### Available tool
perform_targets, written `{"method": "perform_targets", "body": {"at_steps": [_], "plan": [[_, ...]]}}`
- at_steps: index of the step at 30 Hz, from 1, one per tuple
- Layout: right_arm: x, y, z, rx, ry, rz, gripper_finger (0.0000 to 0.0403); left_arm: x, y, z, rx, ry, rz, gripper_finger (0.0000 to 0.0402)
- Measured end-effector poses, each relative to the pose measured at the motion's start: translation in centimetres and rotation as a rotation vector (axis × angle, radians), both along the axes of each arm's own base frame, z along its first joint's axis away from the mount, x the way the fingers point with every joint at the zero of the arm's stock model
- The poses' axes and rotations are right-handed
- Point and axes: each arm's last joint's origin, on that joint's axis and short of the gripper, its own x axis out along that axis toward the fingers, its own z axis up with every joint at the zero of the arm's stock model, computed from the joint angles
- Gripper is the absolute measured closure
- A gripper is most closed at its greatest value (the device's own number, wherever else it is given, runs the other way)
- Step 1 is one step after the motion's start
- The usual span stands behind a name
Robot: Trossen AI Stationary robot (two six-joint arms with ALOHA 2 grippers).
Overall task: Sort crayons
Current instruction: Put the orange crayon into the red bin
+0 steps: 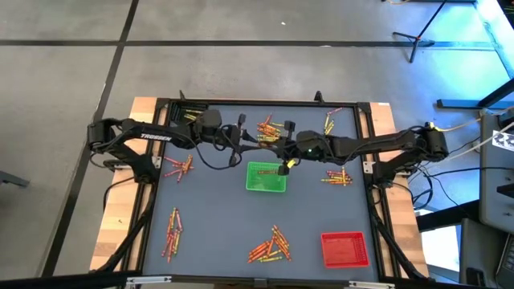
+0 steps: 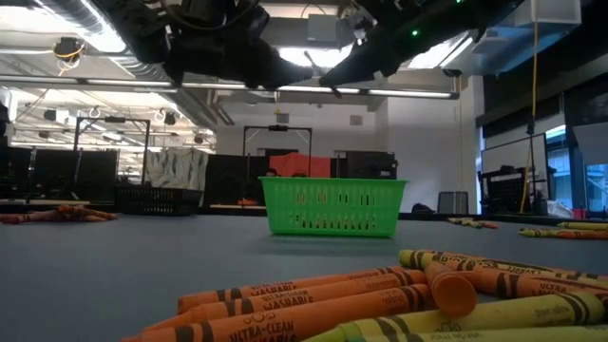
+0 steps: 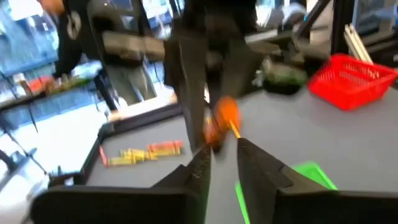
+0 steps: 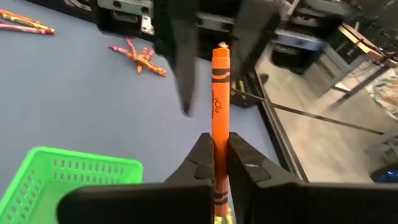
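My right gripper (image 4: 215, 144) is shut on an orange crayon (image 4: 219, 93) held in the air over the far edge of the green tray (image 1: 265, 178). My left gripper (image 3: 222, 148) is open and faces it. In the right wrist view its two dark fingers (image 4: 181, 62) stand on either side of the crayon's free end (image 4: 221, 53), and I see no touch. In the high view the two grippers meet near the table's middle: the left (image 1: 255, 151), the right (image 1: 283, 164). Other crayons lie in loose piles on the table. My right gripper pinches the orange crayon between its two fingers, on its lower part (image 4: 217, 152). The crayon runs forward along the fingers and sticks out past their tips toward the left gripper. It is lifted clear of the table.
A red tray (image 1: 345, 247) stands near the front right. Crayon piles lie at the front middle (image 1: 271, 245), front left (image 1: 172, 233), left (image 1: 181, 165), right (image 1: 338, 177) and far side (image 1: 269, 127). Some lie close to the low camera (image 2: 380, 294).
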Motion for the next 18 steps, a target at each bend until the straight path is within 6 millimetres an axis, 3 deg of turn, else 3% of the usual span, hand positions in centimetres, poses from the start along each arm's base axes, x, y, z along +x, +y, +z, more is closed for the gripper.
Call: {"method": "perform_targets", "body": {"at_steps": [8, 18], "plan": [[-4.7, 2.0, 2.2, 0.108, 0.12, -0.018, 0.0386, -3.3, -0.2, 2.6, -0.004, 0.086, 0.13, 0.0276], [-10.7, 5.2, 2.3, 0.477, 0.385, -0.017, 0.0379, -3.3, 0.0, 2.1, 0.003, 0.133, 0.208, 0.0274]]}}
